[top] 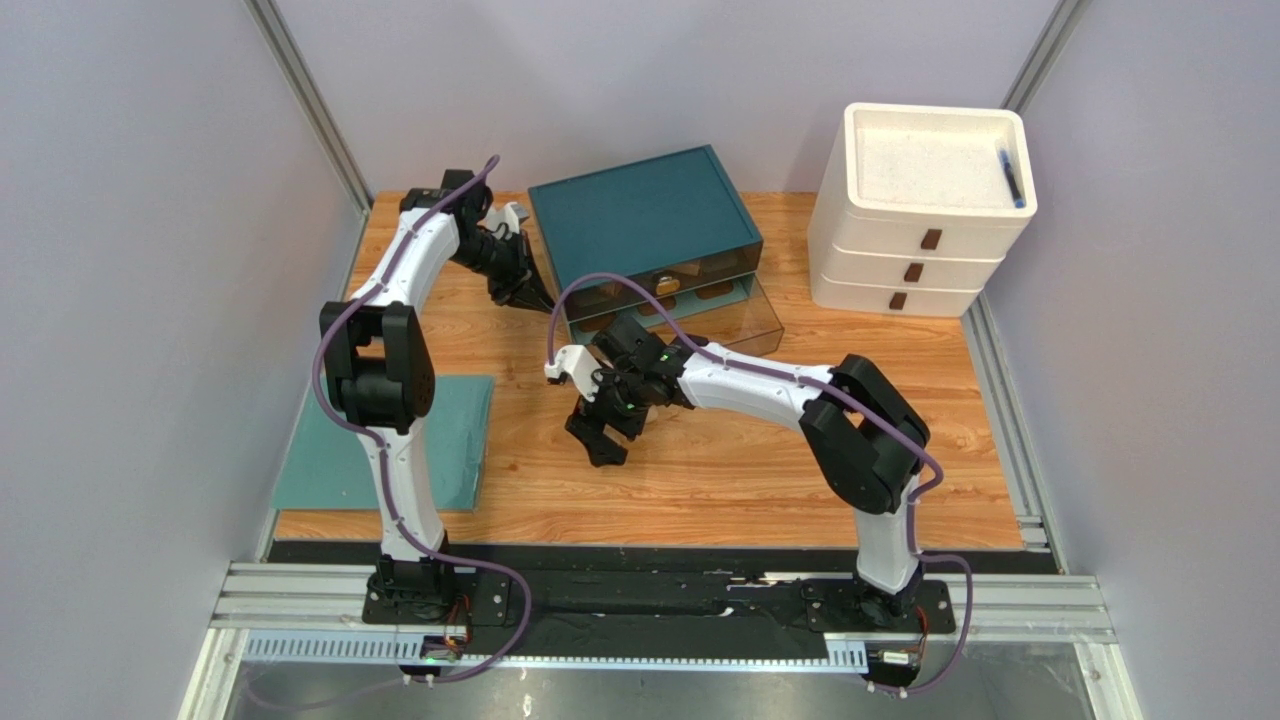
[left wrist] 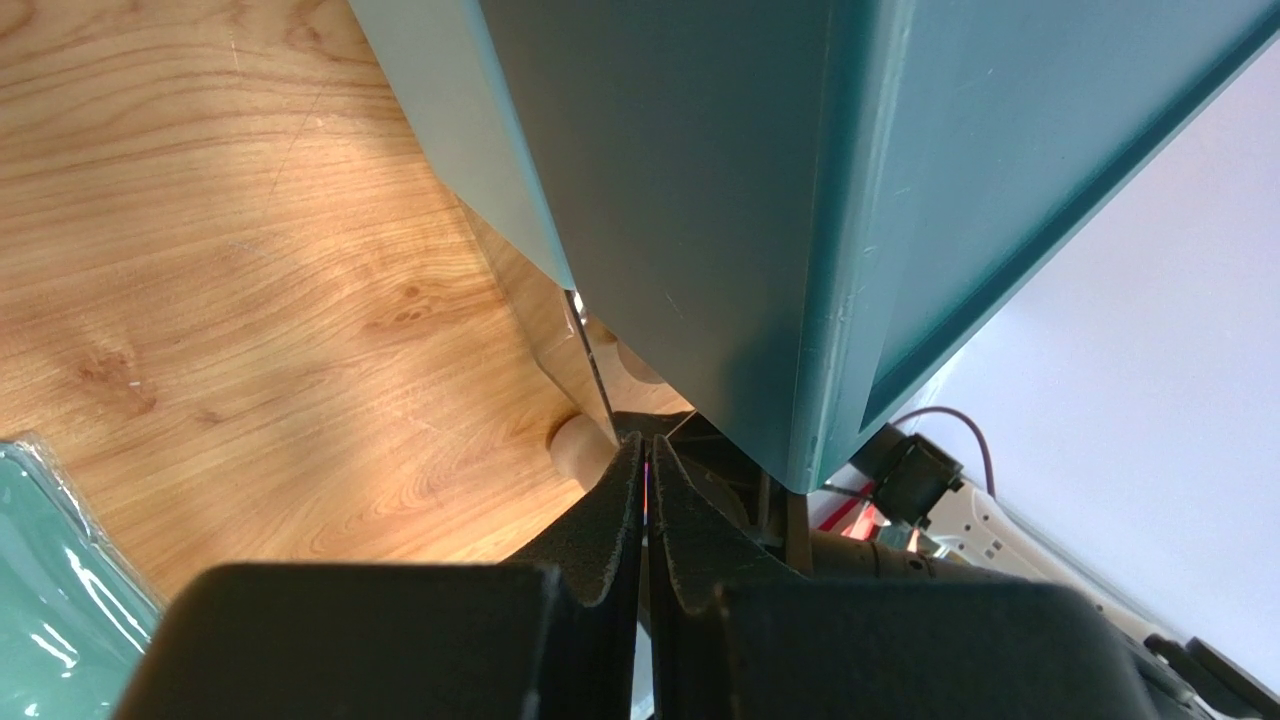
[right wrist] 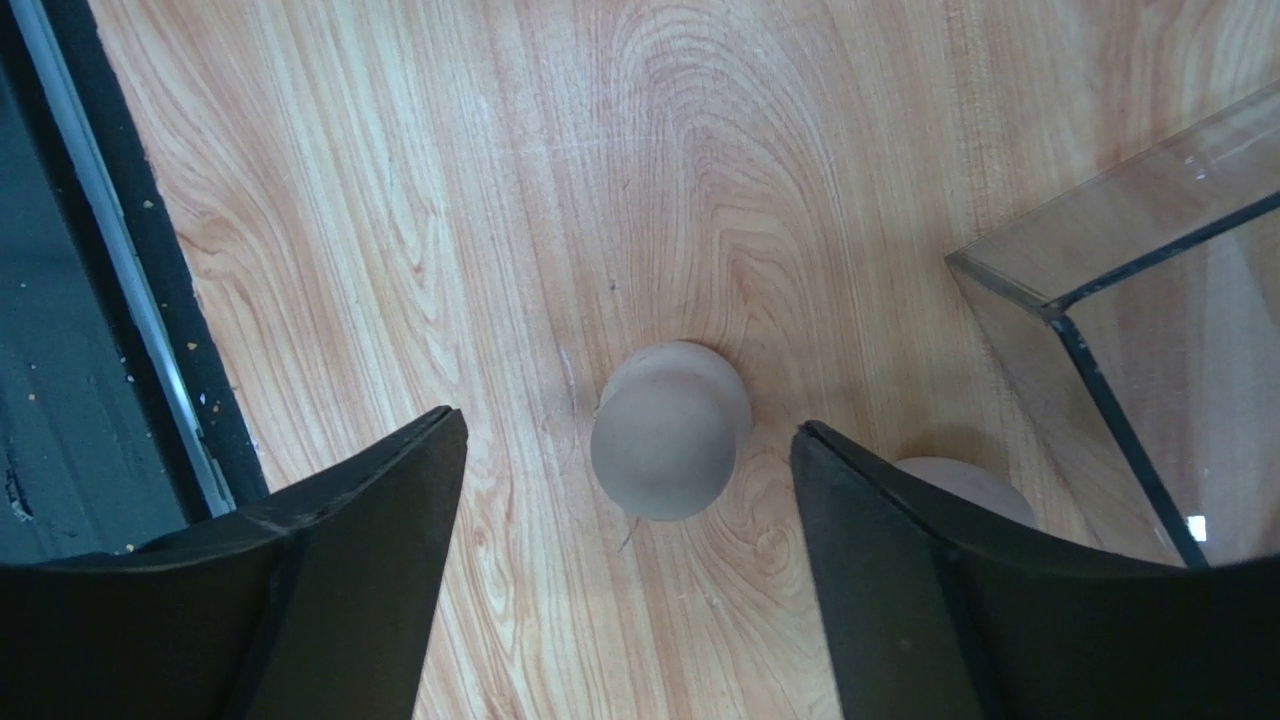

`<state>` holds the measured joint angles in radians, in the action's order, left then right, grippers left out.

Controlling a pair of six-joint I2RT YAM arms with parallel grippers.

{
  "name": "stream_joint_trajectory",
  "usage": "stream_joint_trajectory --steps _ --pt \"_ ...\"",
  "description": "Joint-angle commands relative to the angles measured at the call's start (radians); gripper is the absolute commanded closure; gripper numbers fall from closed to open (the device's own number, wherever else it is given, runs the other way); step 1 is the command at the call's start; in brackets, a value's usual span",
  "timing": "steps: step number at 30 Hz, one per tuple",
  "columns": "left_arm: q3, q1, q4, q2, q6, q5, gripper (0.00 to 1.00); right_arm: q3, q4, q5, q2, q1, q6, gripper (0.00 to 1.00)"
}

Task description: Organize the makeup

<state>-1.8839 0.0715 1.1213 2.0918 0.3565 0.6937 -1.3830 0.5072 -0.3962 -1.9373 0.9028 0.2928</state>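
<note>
A beige egg-shaped sponge (right wrist: 670,431) stands on the wooden table between the spread fingers of my right gripper (right wrist: 628,428), which is open and touches nothing. A second sponge (right wrist: 962,488) lies partly behind the right finger, next to the clear drawer's corner (right wrist: 1112,255). In the top view my right gripper (top: 598,435) hangs over the table in front of the teal drawer box (top: 646,225). My left gripper (left wrist: 643,450) is shut at the box's left side (top: 526,285), at the clear drawer's wall edge (left wrist: 589,360). I cannot tell whether it pinches it. A beige sponge (left wrist: 579,447) shows by its fingertips.
The clear lower drawer (top: 721,323) is pulled out of the teal box, with brownish items behind its front. A white three-drawer unit (top: 909,255) stands at the back right with a blue pen (top: 1014,173) in its top tray. A teal mat (top: 436,443) lies at the left.
</note>
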Motion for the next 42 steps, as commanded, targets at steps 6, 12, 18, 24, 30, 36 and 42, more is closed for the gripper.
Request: stream_joint_trajectory --steps 6,12,18,24,30,36,42 --pt "-0.018 -0.006 -0.003 -0.041 -0.014 -0.010 0.95 -0.064 -0.004 0.016 -0.045 0.008 0.060 0.52" --pt "-0.034 -0.006 0.008 -0.035 -0.014 -0.007 0.95 -0.094 0.039 0.037 -0.023 0.007 0.065 1.00" --pt "-0.037 -0.006 0.008 -0.033 -0.016 -0.005 0.95 -0.131 0.077 0.017 0.035 0.007 0.046 1.00" --pt "-0.040 -0.006 0.009 -0.032 -0.017 -0.005 0.95 -0.136 0.056 0.063 0.164 -0.010 0.042 1.00" --pt "-0.037 -0.006 0.012 -0.029 -0.022 -0.003 0.95 -0.166 0.004 0.167 0.213 -0.105 -0.007 1.00" --pt "-0.038 -0.006 0.011 -0.030 -0.022 -0.002 0.95 -0.191 -0.009 0.313 0.178 -0.189 -0.027 0.83" --pt "-0.027 -0.006 0.014 -0.029 -0.030 0.000 0.95 -0.160 -0.038 0.361 0.179 -0.200 -0.020 0.18"
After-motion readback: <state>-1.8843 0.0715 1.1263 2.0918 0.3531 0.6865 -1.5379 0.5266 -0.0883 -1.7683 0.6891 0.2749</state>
